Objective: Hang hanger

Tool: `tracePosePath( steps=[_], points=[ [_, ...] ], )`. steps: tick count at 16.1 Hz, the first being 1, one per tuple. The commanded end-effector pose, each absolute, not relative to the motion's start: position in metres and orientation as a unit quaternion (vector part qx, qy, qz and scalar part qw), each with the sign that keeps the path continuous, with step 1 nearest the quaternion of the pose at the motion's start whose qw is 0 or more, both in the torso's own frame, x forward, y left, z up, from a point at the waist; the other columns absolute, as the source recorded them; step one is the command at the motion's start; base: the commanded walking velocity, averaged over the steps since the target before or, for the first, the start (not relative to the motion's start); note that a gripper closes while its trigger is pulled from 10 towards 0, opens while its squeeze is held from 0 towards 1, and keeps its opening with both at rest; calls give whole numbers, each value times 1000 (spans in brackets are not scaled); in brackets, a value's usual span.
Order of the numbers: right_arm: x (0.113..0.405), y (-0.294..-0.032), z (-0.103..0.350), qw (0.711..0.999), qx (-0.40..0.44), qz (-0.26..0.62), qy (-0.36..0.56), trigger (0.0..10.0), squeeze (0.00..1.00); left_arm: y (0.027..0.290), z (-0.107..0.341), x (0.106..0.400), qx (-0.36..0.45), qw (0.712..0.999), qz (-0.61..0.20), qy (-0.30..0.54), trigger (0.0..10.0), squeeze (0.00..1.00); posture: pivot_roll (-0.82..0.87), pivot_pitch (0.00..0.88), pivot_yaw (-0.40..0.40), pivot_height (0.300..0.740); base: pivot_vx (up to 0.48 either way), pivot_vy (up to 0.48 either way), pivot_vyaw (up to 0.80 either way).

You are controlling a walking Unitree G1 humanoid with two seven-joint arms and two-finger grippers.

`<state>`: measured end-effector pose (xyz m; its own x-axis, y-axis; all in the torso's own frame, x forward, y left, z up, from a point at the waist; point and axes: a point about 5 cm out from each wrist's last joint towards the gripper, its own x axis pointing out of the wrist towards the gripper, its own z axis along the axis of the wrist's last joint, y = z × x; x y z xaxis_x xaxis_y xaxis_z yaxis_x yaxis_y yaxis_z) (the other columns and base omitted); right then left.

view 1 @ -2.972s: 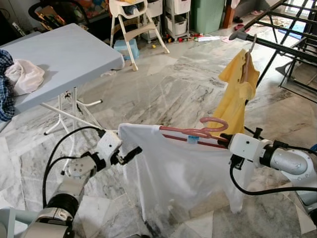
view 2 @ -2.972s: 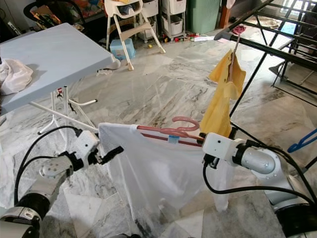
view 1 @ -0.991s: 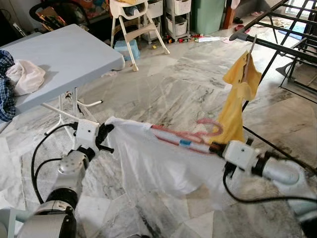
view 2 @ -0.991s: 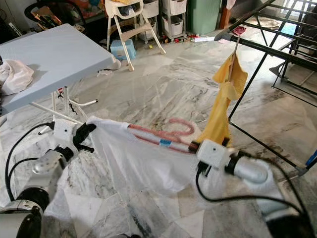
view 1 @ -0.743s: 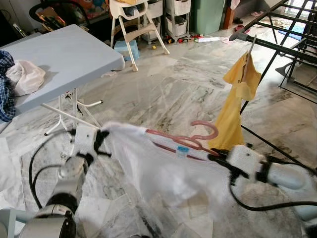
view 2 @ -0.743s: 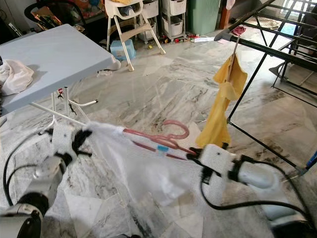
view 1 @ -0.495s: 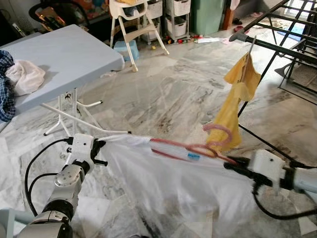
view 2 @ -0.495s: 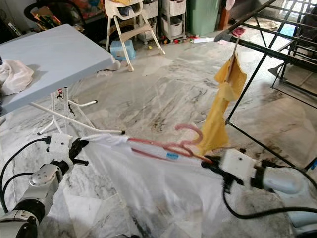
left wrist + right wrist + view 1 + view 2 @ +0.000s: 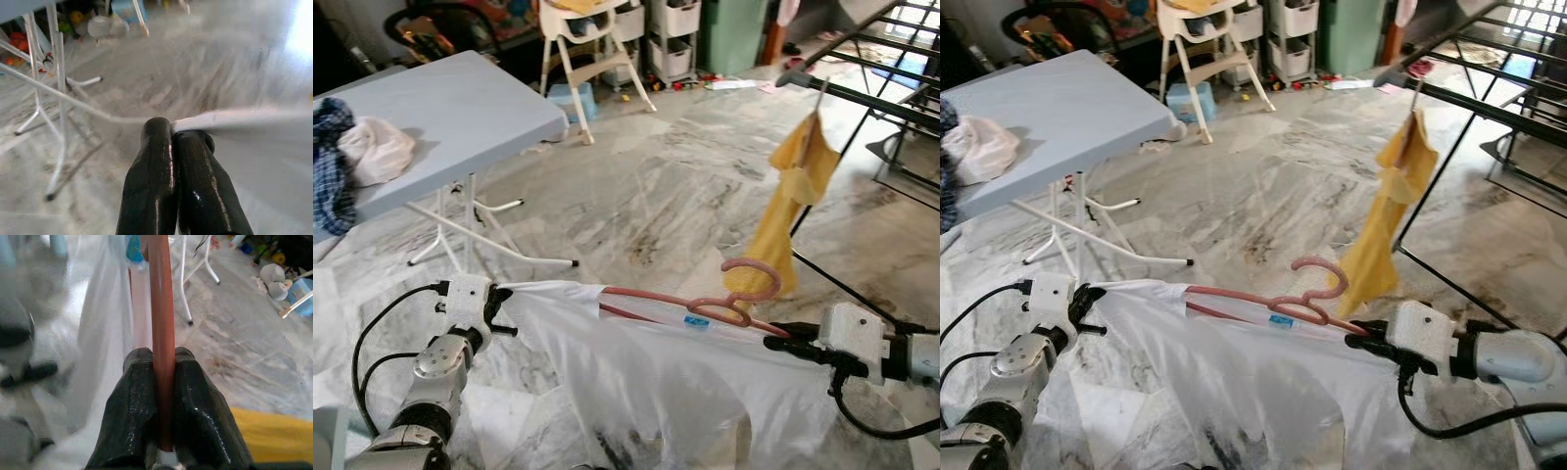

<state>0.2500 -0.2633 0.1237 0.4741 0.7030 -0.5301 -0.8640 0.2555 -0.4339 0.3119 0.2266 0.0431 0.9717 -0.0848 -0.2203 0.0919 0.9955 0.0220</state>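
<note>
Left eye view: a white shirt (image 9: 675, 382) hangs spread low over the marble floor on a pink hanger (image 9: 690, 305), and the left gripper (image 9: 499, 304) is clenched on the shirt's corner while the right gripper (image 9: 781, 345) is clamped on the hanger's end (the rod sits squarely between its fingers (image 9: 195, 406)). Beyond the hanger, a yellow garment (image 9: 793, 211) hangs from a black drying rack (image 9: 871, 98), and farther away to the hanger's left stands a grey table (image 9: 440, 117).

Four views: two from our head, one from each wrist.
From our head we look forward and down; both eyes share the white shirt (image 9: 675, 382) stretched between our grippers. Each wrist camera sits close behind its jaws, looking along them: left gripper (image 9: 173, 142) toward the table legs (image 9: 58, 98), right gripper (image 9: 161, 367) along the pink hanger (image 9: 161, 308).
</note>
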Motion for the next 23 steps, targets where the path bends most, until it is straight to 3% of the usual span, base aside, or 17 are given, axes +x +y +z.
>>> tracePosePath(
  steps=[1,2,4,6,7,9,11,14,23],
  points=[
    [250,-269,122,769,-382,497,124,0,0,238,69,327,-7,998,-7,57,0,0,-159,0,112,740,0,0,0],
    [249,-268,120,768,-380,500,125,0,0,237,71,328,-8,999,-9,53,0,0,-156,0,111,740,0,0,0],
    [246,-251,98,735,-412,522,134,0,0,217,111,353,-44,998,-38,-20,0,0,-137,0,104,740,0,0,0],
    [245,-247,83,717,-444,521,133,0,0,218,127,359,-74,996,-25,-52,0,0,-142,0,97,740,0,0,0],
    [246,-246,78,721,-455,506,131,0,0,221,130,358,-81,995,-19,-57,0,0,-141,0,91,740,0,0,0],
    [259,-246,76,758,-461,446,119,0,0,224,124,353,-72,996,-16,-49,0,0,-133,0,84,740,0,0,0],
    [273,-235,81,803,-432,403,74,0,0,223,82,329,-46,999,-16,19,0,0,-119,0,85,740,0,0,0],
    [279,-226,76,810,-440,383,60,0,0,219,51,303,-50,997,-7,61,0,0,-110,0,86,740,0,0,0],
    [269,-222,59,793,-438,417,79,0,0,214,102,326,-93,995,1,-20,0,0,-108,0,87,740,0,0,0]
  ],
)
